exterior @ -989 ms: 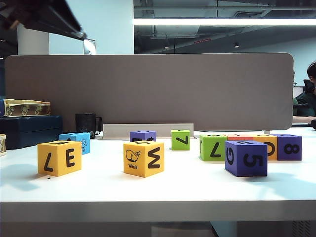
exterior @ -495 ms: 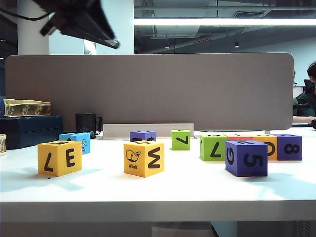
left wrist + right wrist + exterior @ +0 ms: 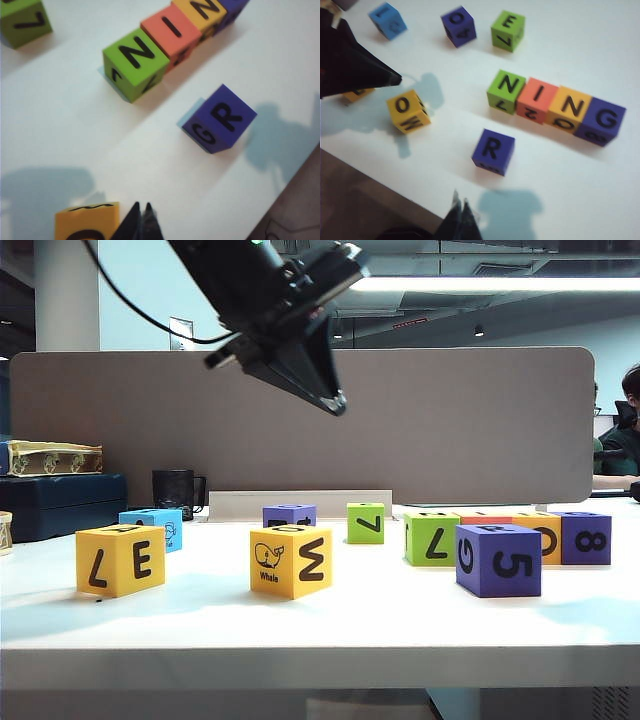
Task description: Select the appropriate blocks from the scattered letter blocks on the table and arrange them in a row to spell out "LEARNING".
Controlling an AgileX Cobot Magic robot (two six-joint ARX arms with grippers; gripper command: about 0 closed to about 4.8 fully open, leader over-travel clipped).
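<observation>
Letter blocks lie scattered on the white table [image 3: 350, 630]. A row reads N-I-N-G: green [image 3: 506, 91], red-orange [image 3: 537, 100], orange [image 3: 568, 107] and purple [image 3: 601, 120] cubes side by side. A purple R block [image 3: 493, 151] stands alone in front of the row. The yellow 7/E block [image 3: 120, 560], blue block [image 3: 152, 525], yellow whale W block [image 3: 292, 560], a small purple block [image 3: 289, 514] and a green 7 block [image 3: 366, 522] sit apart. My left gripper [image 3: 335, 400] hangs shut and empty high above the whale block. My right gripper [image 3: 460, 202] is shut and empty near the table's edge.
A grey-brown divider panel [image 3: 450, 420] closes off the back of the table. A black mug [image 3: 175, 490] and a dark blue box [image 3: 60, 502] stand at the back left. The table's front edge runs just below the nearest blocks.
My left arm has swung from the upper left corner down and to the right, over the middle of the table. No block has moved.
</observation>
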